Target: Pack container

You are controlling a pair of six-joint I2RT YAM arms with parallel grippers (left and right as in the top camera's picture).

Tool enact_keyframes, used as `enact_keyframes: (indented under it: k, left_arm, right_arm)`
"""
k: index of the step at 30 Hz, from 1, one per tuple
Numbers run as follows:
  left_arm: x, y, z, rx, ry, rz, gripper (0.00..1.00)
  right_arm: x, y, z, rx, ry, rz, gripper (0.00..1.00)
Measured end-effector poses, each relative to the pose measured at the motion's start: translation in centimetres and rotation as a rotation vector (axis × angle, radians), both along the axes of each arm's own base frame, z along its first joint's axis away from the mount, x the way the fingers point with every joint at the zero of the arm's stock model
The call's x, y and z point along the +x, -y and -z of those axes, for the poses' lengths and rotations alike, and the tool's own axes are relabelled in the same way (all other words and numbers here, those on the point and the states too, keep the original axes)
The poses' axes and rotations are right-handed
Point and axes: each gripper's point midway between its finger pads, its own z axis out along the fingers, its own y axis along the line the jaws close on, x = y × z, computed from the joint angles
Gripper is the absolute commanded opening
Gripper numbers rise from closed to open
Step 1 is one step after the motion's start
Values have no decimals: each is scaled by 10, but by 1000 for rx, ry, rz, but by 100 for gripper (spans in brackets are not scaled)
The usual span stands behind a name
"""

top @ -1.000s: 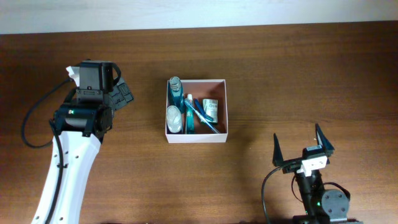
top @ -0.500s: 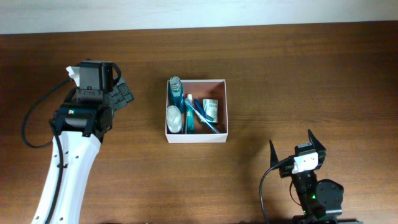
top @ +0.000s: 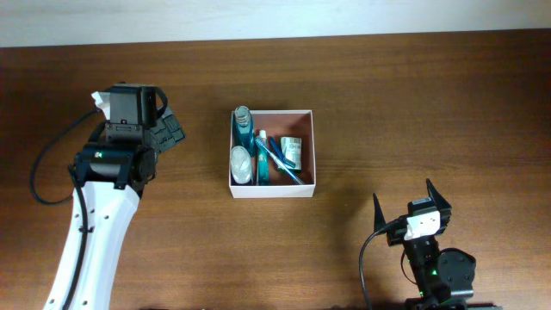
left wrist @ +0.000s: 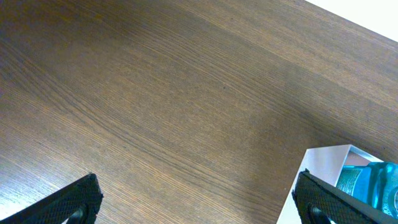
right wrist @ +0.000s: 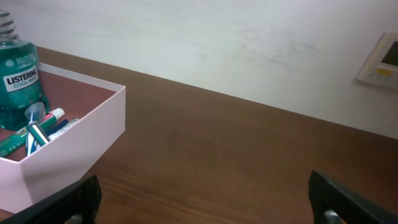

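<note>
The container [top: 307, 142], a square white-walled box with a reddish-brown inside, sits mid-table. It holds a green Listerine bottle [top: 243, 123], a thin blue item [top: 262, 159], a clear bottle [top: 240, 164], a small tube [top: 291, 151] and a toothbrush. My left gripper [top: 172, 131] is open and empty, left of the box; the box's corner [left wrist: 323, 171] shows in the left wrist view. My right gripper [top: 409, 202] is open and empty, near the front edge, right of the box. The right wrist view shows the box [right wrist: 81, 146] and the Listerine bottle [right wrist: 18, 78].
The wooden table [top: 413, 103] stretches around the box. A pale wall [right wrist: 249, 43] lies beyond the table's far edge, with a white wall panel [right wrist: 380, 59] at the right. The right arm's base [top: 439, 271] sits at the front edge.
The right gripper pulled back toward the front edge and turned slightly between one second ago and half a second ago; it has held still since. The left arm and the box have not moved.
</note>
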Motion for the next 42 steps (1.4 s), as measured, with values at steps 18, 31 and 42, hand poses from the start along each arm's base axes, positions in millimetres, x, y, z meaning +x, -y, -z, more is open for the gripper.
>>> enact_keyframes:
  k: [18,31,42]
  left_arm:
    - [0,0,0,0,0,0,99]
    - [-8,-1,35,0,-16,1,99]
    - [-60,0,110,-47,158,22,99]
  right_arm:
    - [0,0,0,1,0,0,99]
    - [0,0,0,0,0,0,99]
    - [0,0,0,1,1,3,98]
